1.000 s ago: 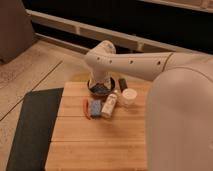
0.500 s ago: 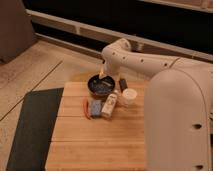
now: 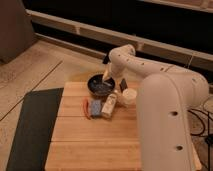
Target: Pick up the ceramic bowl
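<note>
Arm (image 3: 125,57) has swung right and away from the camera. 1.0 s ago it hid the ceramic bowl (image 3: 100,86); the bowl now shows whole near the far edge of the bench (image 3: 90,145). Hand (image 3: 106,76) now sits over the bowl's far right rim.

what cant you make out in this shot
Camera view:
How high the gripper is above the far rim of the ceramic bowl: hard to judge from this one view.
The small dark object behind the white cup: too small to name.
The red thing and blue thing mid-table: too small to identify.
The right edge of the wooden table: hidden by the robot's body.
</note>
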Controlling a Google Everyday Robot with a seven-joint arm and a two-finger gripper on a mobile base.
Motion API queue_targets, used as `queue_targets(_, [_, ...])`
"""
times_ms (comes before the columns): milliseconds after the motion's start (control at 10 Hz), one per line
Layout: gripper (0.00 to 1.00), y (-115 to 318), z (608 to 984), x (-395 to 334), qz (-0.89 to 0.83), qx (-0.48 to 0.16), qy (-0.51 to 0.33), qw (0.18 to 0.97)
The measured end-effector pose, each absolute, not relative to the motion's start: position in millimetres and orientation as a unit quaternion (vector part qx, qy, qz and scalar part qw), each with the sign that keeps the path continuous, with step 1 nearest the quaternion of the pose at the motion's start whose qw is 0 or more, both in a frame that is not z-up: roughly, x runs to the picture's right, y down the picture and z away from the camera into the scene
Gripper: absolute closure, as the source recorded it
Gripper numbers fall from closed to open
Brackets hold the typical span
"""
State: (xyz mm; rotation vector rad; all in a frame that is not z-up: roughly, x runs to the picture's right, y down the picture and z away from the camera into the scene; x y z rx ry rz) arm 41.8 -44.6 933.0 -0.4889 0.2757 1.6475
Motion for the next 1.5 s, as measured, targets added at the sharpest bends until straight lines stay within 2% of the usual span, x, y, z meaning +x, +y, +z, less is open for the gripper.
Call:
queue_targets(900, [0.35,-13.6,993.9,44.5,0.702,-0.259,0.199,0.633])
queue_targets(1000, [0.39,-10.0,998.1,41.9,0.7,-0.264,0.203,0.631])
queue_targets(1400, [0.8,-4.4,1009.0,44.2,0.696,-0.272,0.216,0.628])
queue_targets(1500, [0.93,-7.1,1010.1,42.7,0.698,-0.271,0.215,0.627])
